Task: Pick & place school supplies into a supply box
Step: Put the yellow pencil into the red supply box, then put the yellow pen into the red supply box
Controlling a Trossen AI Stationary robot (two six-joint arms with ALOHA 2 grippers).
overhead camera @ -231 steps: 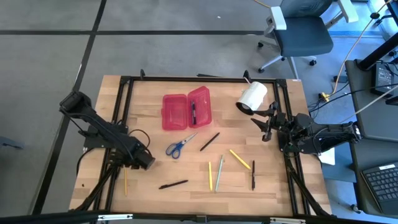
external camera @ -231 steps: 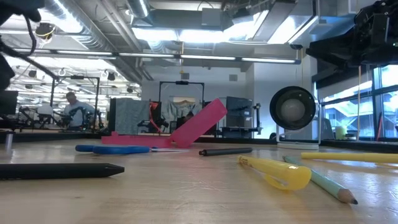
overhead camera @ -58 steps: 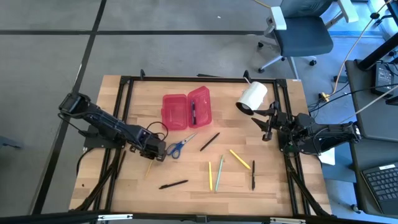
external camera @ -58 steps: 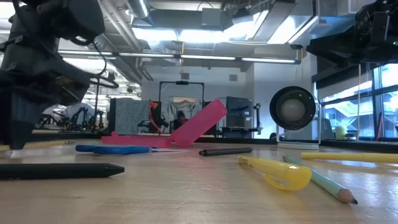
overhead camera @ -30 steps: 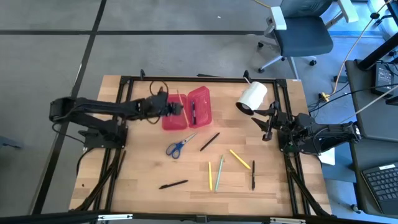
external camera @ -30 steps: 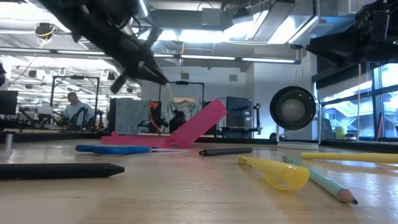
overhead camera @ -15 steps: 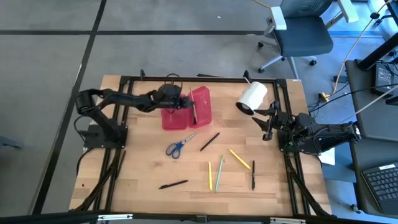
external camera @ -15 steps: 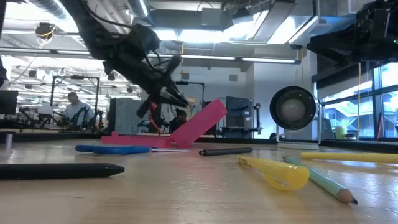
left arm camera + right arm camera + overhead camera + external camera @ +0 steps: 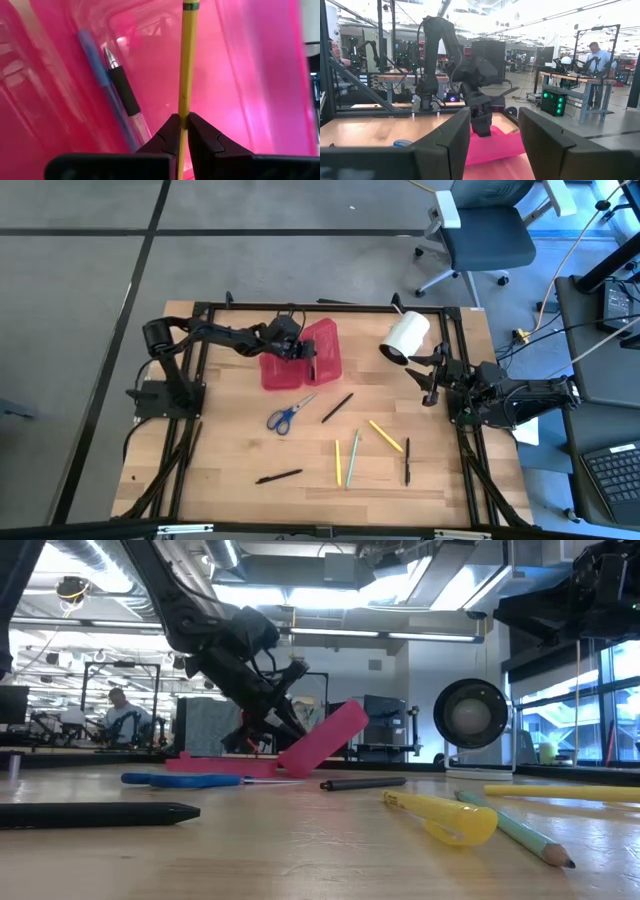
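Wooden table (image 9: pixel 230 490) under a black frame carries everything. At its 12 o'clock lies the supply box (image 9: pixel 325 355), halves spread — left gripper (image 9: pixel 300 352) hovers over it, clamped on a yellow pencil (image 9: pixel 187 65) beside a black pen (image 9: pixel 124 92) inside. Right gripper (image 9: pixel 428 380) waits at 3 o'clock, fingers apart. Blue-handled scissors (image 9: pixel 286 416) lie near the centre; more pens and pencils toward 6 o'clock.

Loose: three black pens (image 9: pixel 337 407), two yellow pens (image 9: pixel 385 435), one green pencil (image 9: pixel 353 458). One scissors (image 9: pixel 290 413). One box (image 9: pixel 283 370) — two inner pens (image 9: pixel 122 95), one yellow pencil (image 9: pixel 187 60). One white lamp (image 9: pixel 406 336).
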